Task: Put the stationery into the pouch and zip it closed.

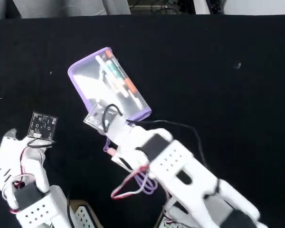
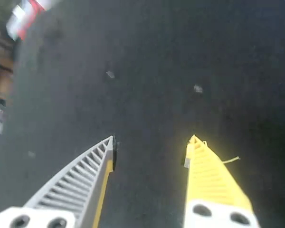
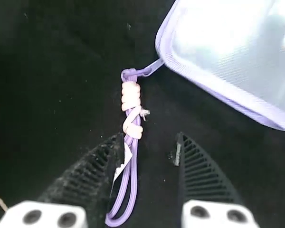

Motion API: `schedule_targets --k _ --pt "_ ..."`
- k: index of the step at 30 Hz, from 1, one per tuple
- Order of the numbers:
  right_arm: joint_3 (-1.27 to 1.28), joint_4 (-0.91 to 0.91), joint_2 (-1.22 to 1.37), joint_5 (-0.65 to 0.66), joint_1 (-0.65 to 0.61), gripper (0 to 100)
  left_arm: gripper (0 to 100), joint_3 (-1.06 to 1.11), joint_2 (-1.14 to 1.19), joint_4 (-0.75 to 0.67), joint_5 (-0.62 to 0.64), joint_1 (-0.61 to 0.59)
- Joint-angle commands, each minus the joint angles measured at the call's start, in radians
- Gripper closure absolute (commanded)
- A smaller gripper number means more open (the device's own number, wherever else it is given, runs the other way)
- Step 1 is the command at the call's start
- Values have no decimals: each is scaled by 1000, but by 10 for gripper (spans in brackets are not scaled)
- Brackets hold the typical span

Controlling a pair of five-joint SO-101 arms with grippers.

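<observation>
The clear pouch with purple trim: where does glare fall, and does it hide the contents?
High view: white glare covers much of the clear plastic pouch with purple trim, yet the coloured pens inside show. Right wrist view: the pouch is washed pale, its contents cannot be told; the purple-and-pink cord pull has no glare.

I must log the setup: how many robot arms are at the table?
2. The left arm is at lower left in the high view, the left gripper open over cloth. The right arm is right of it, the right gripper open by the zipper cord of the pouch.
</observation>
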Motion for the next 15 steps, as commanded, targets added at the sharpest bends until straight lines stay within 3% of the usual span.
schedule_targets --k 1,8,15 --pt "-12 -55 104 8 -12 833 758 8 5 -23 -3 -25" --pt "-13 -133 257 6 -89 860 758 124 -40 -21 0 -33" --pt "-31 -222 398 6 -87 892 758 154 -44 -25 0 -35"
